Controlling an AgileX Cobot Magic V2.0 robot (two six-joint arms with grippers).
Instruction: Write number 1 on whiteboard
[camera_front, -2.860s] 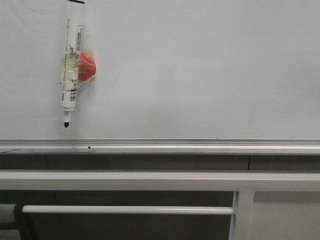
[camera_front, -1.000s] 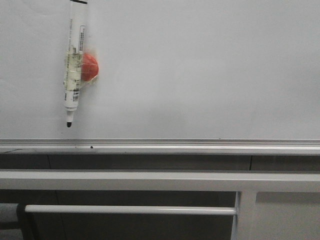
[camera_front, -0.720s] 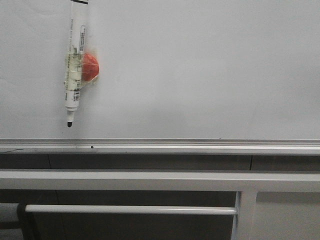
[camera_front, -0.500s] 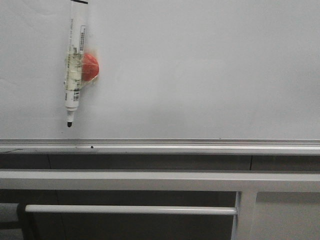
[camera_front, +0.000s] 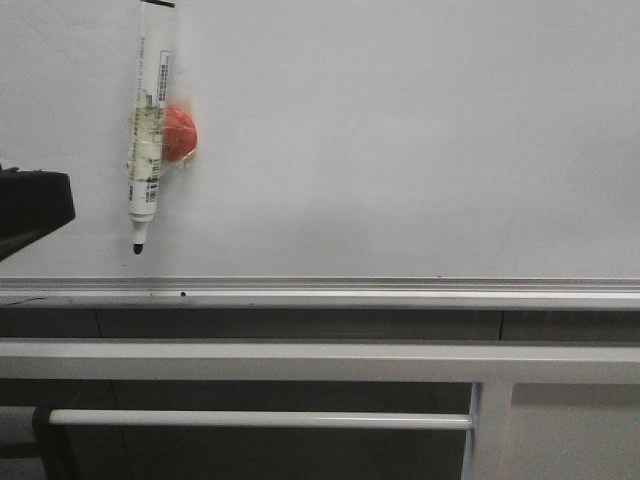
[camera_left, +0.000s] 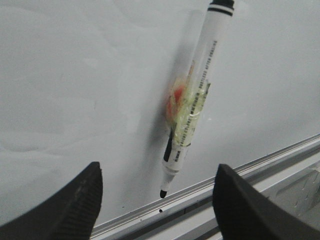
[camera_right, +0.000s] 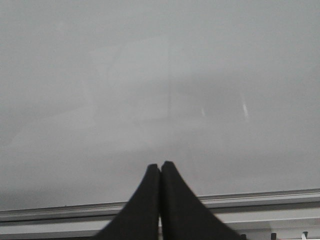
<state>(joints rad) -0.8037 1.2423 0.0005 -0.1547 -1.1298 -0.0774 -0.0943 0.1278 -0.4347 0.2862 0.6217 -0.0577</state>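
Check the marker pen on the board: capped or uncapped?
Uncapped. The marker pen hangs roughly upright on the whiteboard with its bare black tip down, visible in the front and left wrist views.

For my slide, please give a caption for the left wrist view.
Open left gripper faces the marker taped to the whiteboard, tip down.

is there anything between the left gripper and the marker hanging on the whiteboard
Nothing visible does. The left gripper is open, its fingers spread either side of the marker, which hangs tip down on the whiteboard by a red holder. Only bare board lies between.
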